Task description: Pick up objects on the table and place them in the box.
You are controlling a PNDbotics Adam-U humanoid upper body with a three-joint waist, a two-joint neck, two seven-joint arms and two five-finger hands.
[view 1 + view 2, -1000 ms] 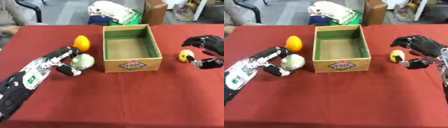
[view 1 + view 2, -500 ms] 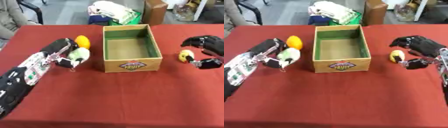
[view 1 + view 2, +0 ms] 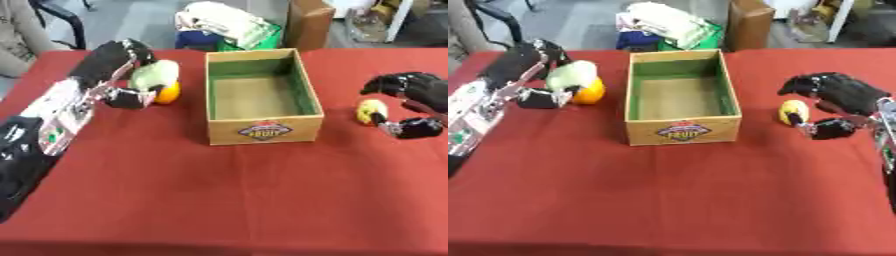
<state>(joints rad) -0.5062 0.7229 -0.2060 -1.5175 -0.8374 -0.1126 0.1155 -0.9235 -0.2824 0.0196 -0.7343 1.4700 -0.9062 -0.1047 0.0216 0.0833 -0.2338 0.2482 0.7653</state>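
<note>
Gripping a pale green fruit (image 3: 154, 75), our left hand (image 3: 118, 62) holds it; our right hand (image 3: 833, 95) curls round a yellow fruit (image 3: 792, 110)

Left arm enters from the lower left and runs diagonally up toward the far left of the table (image 3: 219, 200). Forearm shows white and silver panels; upper part is black. Left hand (image 3: 122, 65) is raised, fingers (image 3: 131, 50) and thumb curled round a pale green round fruit (image 3: 155, 75).

Right hand (image 3: 837, 102) shows at the right edge, palm turned inward, black fingers arched above and thumb below, cupped beside a yellow fruit (image 3: 792, 111). Contact with the fruit cannot be confirmed.
</note>
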